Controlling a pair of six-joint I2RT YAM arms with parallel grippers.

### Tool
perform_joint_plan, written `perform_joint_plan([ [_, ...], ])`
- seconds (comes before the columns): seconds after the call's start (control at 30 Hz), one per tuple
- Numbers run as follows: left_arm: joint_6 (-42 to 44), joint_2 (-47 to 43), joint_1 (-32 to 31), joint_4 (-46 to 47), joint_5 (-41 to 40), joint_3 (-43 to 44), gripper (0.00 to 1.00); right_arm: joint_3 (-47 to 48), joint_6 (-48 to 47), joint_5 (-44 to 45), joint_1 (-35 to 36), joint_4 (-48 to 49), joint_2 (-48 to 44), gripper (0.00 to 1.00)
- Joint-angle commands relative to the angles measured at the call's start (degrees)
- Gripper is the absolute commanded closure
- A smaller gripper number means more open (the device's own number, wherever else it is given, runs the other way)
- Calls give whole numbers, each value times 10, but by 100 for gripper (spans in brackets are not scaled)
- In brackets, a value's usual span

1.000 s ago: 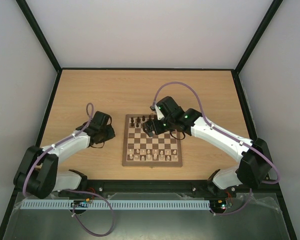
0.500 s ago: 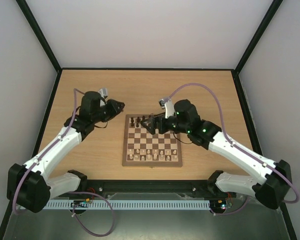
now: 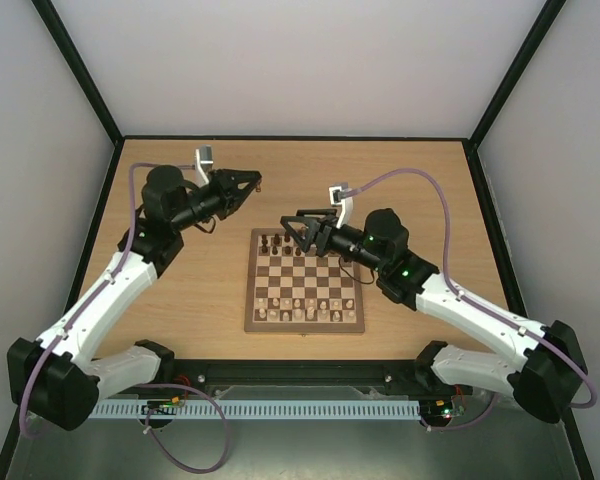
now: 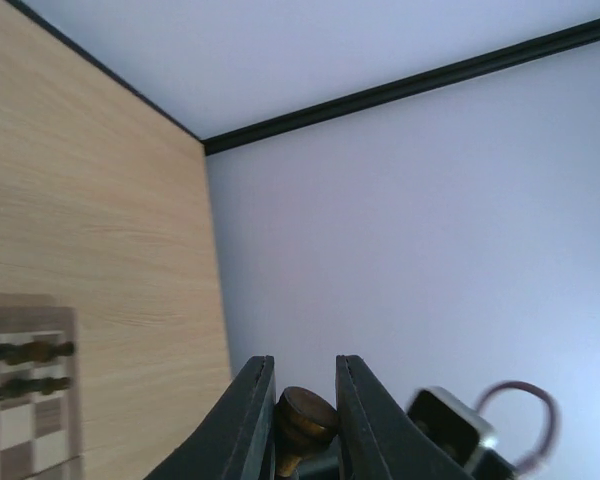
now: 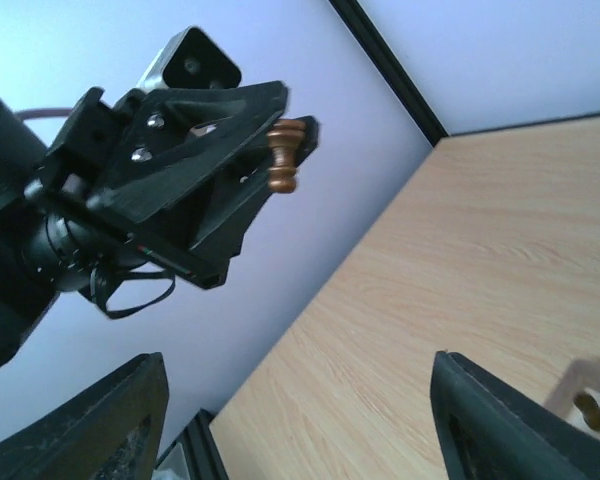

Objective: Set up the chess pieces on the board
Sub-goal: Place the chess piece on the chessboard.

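- The left arm has come up off the table beside the board and swung out toward the far left. A second ago it sat low by the board's left edge.
- The left gripper (image 3: pixel 248 182) now hangs in the air well clear of the board (image 3: pixel 252 322). Its fingers (image 4: pixel 252 420) are closed on a dark piece (image 5: pixel 283 155), pinching it near the head.
- The right arm has drawn back from the far squares it was over. The right gripper (image 3: pixel 298 232) sits above the board's far edge with its fingers (image 5: pixel 90 430) spread wide and nothing between them, turned toward the left gripper.
- My read is that one dark piece has been picked up and is on its way, either to the far rows or across to the other gripper. It is not yet on any square.
- A few dark pieces (image 3: pixel 276 242) stand at the far left of the board. The rest of the far side is mostly hidden by the right gripper, so it is hard to see how much of the dark set is left to place.
- The pale pieces (image 3: pixel 302 310) stand along the near rows, well away from both grippers.
- The right gripper sits between the held piece and the far squares, so it stands in the way of a straight run in.
- The dark pieces already standing are close together and could be knocked over by a low approach.
- The right arm's cable (image 3: pixel 420 185) loops high and clear of the board.
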Motion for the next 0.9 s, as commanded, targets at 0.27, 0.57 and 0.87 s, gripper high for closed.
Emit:
perform_joint_plan([
  [0.27,-171,-72,3,157,30,-13,93,40,83,-12,4,236,78,45],
  [0.57,-215,-87,1,188,-30,-39,92,91,98,-13,9,303,132,45],
  [0.87,-252,-88,0,218,-91,-66,92,140,106,-13,26,324,193,46],
])
